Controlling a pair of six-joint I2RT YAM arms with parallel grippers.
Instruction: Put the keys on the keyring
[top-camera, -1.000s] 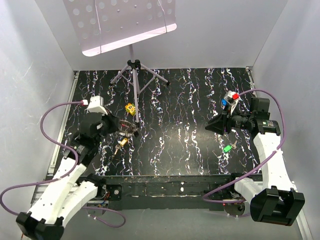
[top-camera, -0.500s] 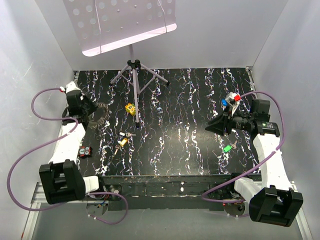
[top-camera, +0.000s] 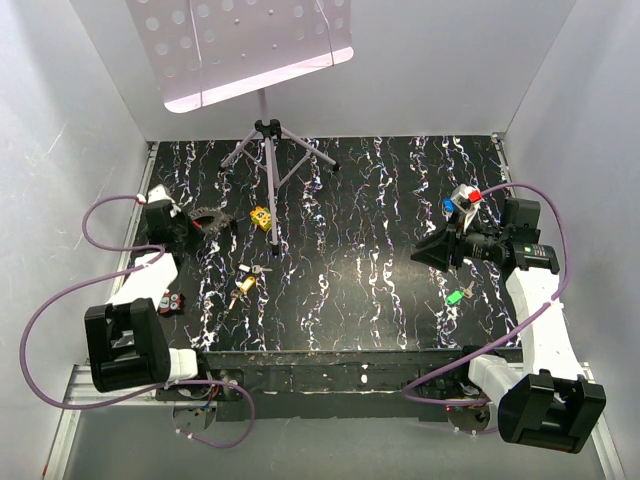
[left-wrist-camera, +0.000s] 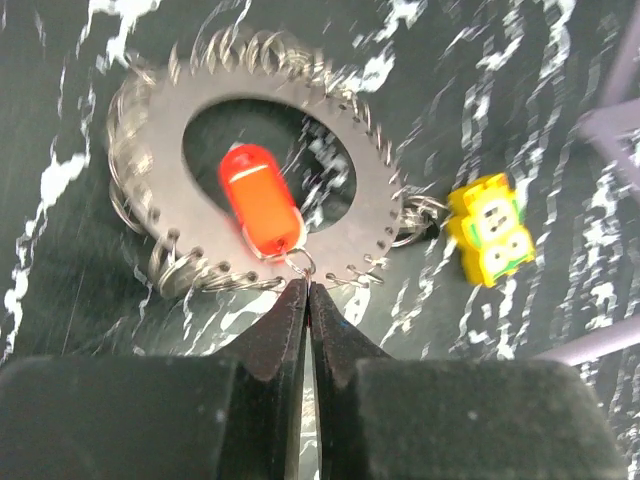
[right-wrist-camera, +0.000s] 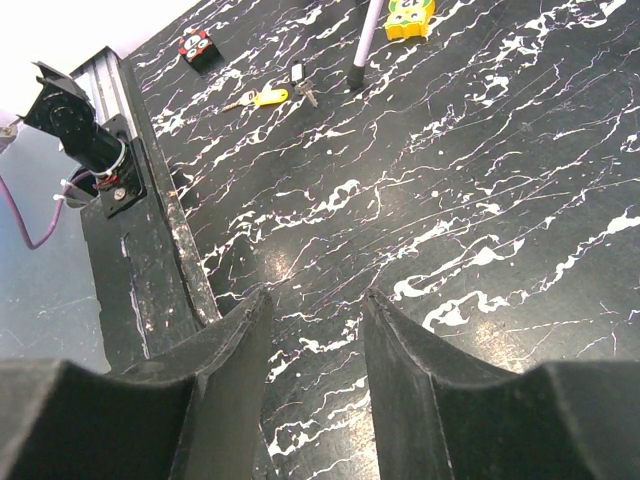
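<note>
Spreading under everything, the glossy black, white-veined table (top-camera: 380, 300) carries a tripod music stand (top-camera: 240, 45) with a perforated plate; over it the right gripper (right-wrist-camera: 315, 300) hangs with blunt matte fingers parted, empty. The left gripper (left-wrist-camera: 305, 290) is clenched, its wedge tips meeting at the wire loop of a red oval tag (left-wrist-camera: 260, 198) (pinched or not, I cannot tell) lying across the keyring (left-wrist-camera: 150, 130), a flat grey saw-toothed disc fringed with wire rings, near a yellow block (left-wrist-camera: 490, 228). The keys (top-camera: 246, 281) lie loose on the table: a brass cluster left, a green one (top-camera: 455, 297) right.

Metal keyring (left-wrist-camera: 150, 170), glossy red plastic tag (left-wrist-camera: 262, 200)
</note>
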